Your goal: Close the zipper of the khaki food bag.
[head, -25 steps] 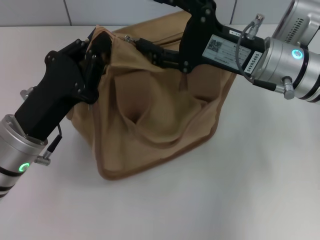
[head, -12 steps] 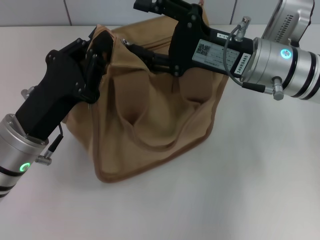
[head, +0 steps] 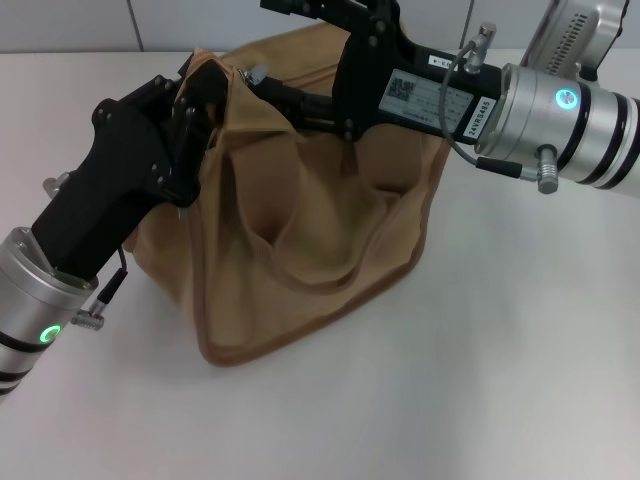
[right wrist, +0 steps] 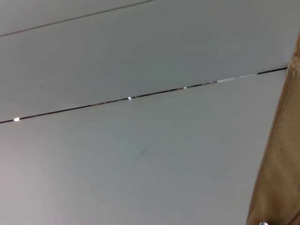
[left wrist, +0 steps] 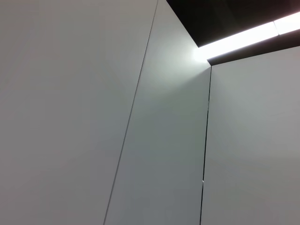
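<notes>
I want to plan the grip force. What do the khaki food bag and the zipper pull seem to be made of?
The khaki food bag looks like matte woven canvas: it sags and creases softly, with darker-tan trim on its edges. The zipper pull seems to be bare silver metal, since it glints. The left gripper is at the bag's top corner and the right gripper by the pull.

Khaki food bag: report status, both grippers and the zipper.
Left gripper clamped on the khaki food bag at its left top corner. Right gripper at the zipper pull, near that corner. Nothing else in the way on the table.

A white label (head: 425,98) on the right arm carries a code square; its print is unreadable.
</notes>
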Robot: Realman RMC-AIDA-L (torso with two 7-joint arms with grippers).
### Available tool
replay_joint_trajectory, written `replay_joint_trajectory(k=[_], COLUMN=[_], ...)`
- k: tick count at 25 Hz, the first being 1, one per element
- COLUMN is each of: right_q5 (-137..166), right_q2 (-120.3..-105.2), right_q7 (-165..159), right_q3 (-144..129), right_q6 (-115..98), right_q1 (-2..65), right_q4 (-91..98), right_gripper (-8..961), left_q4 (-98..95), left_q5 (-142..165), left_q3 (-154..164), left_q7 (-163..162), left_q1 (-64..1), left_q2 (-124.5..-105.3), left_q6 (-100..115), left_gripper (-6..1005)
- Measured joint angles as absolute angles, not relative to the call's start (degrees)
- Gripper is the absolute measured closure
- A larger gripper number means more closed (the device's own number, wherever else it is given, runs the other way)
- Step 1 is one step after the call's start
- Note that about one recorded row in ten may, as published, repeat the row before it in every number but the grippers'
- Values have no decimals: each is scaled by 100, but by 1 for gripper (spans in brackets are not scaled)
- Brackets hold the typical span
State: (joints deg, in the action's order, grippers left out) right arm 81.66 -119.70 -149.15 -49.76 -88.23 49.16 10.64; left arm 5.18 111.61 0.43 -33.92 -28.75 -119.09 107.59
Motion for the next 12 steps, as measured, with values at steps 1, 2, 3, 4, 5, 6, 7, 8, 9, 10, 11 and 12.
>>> replay_joint_trajectory(k=[1,2,3,4,5,6,7,8,9,10,11,12], right_q5=[8164,8163,8162,8161,8159,8159,8158,8158,8158,8158,8160,8169], right_q2=[-11971,-11971,-11972,-11973,-11974,-11974,-11975,-11976,-11976,-11977,-11976,-11973], right_q7=[-14913,-14911,-14910,-14908,-14907,-14907,-14907,-14907,-14907,-14908,-14910,-14910], right_q3=[-4985,-4990,-4993,-4994,-4994,-4994,-4994,-4995,-4995,-4995,-4995,-4996], right_q6=[-8811,-8801,-8791,-8786,-8771,-8771,-8758,-8741,-8721,-8699,-8672,-8636], right_q1=[4926,4932,4937,4939,4940,4940,4940,4939,4938,4936,4934,4929], right_q4=[1064,1064,1063,1064,1064,1064,1063,1063,1063,1063,1063,1064], right_gripper=[123,123,123,123,123,123,122,122,121,121,120,154], left_q4=[519,519,520,519,519,519,519,519,519,519,519,519], left_q5=[11161,11161,11161,11161,11162,11162,11162,11162,11162,11162,11162,11163], left_q3=[44,44,44,44,44,44,44,44,44,44,44,43], left_q7=[-3392,-3392,-3392,-3392,-3392,-3392,-3392,-3392,-3392,-3392,-3392,-3392], left_q1=[-2875,-2875,-2874,-2874,-2874,-2874,-2874,-2874,-2874,-2874,-2874,-2874], left_q2=[-11909,-11909,-11909,-11909,-11909,-11909,-11909,-11909,-11909,-11909,-11909,-11909], left_q6=[10759,10759,10759,10759,10759,10759,10759,10759,10759,10759,10759,10759], left_gripper=[966,966,966,966,966,966,966,966,966,966,966,966])
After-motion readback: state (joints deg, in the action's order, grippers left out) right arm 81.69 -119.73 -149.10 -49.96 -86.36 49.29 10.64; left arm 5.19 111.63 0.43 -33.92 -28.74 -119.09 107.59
